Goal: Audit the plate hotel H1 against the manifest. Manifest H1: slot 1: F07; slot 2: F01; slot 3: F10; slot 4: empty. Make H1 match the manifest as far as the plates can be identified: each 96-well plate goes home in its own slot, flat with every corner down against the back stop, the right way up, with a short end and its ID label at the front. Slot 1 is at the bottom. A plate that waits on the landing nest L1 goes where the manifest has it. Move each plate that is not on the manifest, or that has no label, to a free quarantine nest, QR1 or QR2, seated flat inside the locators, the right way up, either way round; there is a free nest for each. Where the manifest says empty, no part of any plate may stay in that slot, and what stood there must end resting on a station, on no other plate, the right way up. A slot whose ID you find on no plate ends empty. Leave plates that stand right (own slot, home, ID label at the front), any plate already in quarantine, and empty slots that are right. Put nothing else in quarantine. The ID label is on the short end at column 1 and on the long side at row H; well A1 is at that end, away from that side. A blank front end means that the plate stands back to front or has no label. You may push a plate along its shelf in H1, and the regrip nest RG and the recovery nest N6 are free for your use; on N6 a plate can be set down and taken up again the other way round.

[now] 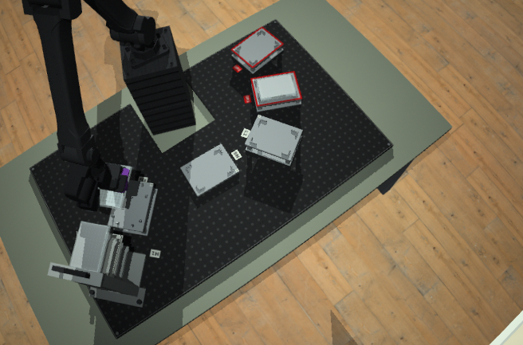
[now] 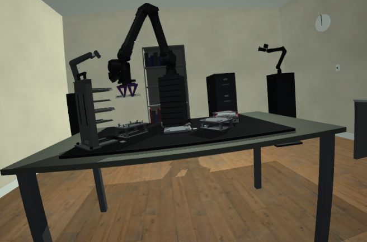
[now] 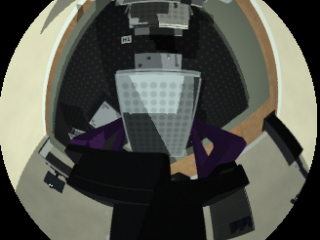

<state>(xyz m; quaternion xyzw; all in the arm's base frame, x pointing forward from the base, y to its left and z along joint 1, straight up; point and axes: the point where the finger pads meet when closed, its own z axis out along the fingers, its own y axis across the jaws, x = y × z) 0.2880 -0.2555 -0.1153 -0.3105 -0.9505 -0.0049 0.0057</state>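
Observation:
My gripper (image 2: 127, 90) with purple fingers is shut across the width of a clear 96-well plate (image 2: 127, 94) and holds it level in the air, in front of the upper shelves of the plate hotel H1 (image 2: 85, 112). In the wrist view the plate (image 3: 156, 111) lies between the two fingers, pointing away from me. From above, the held plate (image 1: 110, 197) hangs over the left edge of the landing nest (image 1: 134, 205), next to the hotel (image 1: 101, 256). The hotel's shelves (image 2: 103, 104) jut towards the gripper; I cannot tell what lies on them. No label on the held plate can be read.
Two red-edged quarantine nests stand at the far side: one (image 1: 257, 48) looks empty, the other (image 1: 276, 88) holds a plate. A raised grey nest (image 1: 273, 139) and a low grey nest (image 1: 210, 169) stand mid-table. The arm's black base block (image 1: 156, 84) rises behind.

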